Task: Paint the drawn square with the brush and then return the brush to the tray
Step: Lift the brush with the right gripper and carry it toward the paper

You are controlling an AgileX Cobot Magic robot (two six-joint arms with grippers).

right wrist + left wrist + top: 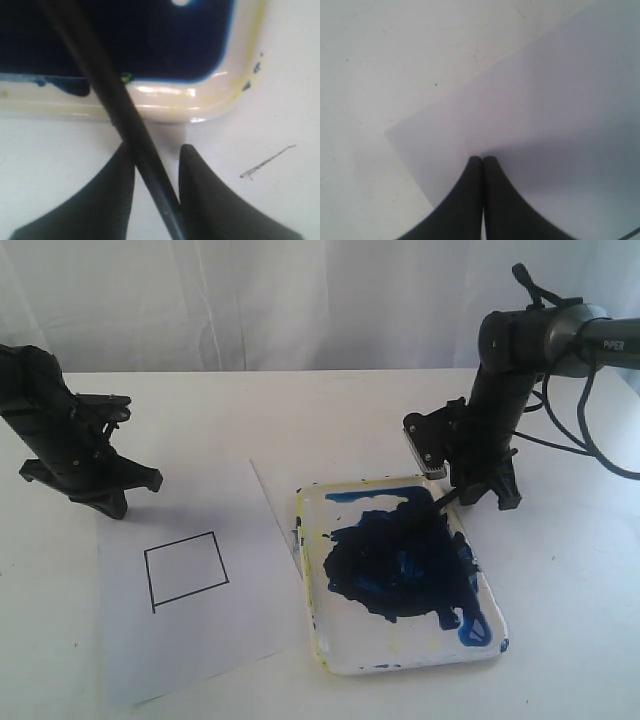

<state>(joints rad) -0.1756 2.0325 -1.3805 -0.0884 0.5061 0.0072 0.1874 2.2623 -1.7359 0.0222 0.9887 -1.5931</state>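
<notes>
The right arm rose at the upper right of the exterior view, its dark upper link bending over and dropping straight down to the wrist beside the far right corner of the tray (340, 652). The right gripper (462, 496) pointed down there, closing on the brush (432, 506). The brush slanted down and left from the fingers, with its tip in the dark blue paint blotch (400, 565). In the right wrist view the brush (115, 95) crossed diagonally between the two dark fingers of the right gripper (156, 148), lying against one of them, and ran over the tray's yellow-stained rim (165, 107) into the paint.

The left arm stood at the left edge of the exterior view, leaning down toward the far left corner of the paper sheet (200, 635). The left gripper (112, 502) held nothing. In the left wrist view its fingertips (482, 160) were pressed together over the paper's corner (560, 100).

The drawn square (186, 570) lay on the sheet at lower left, its inside white.
</notes>
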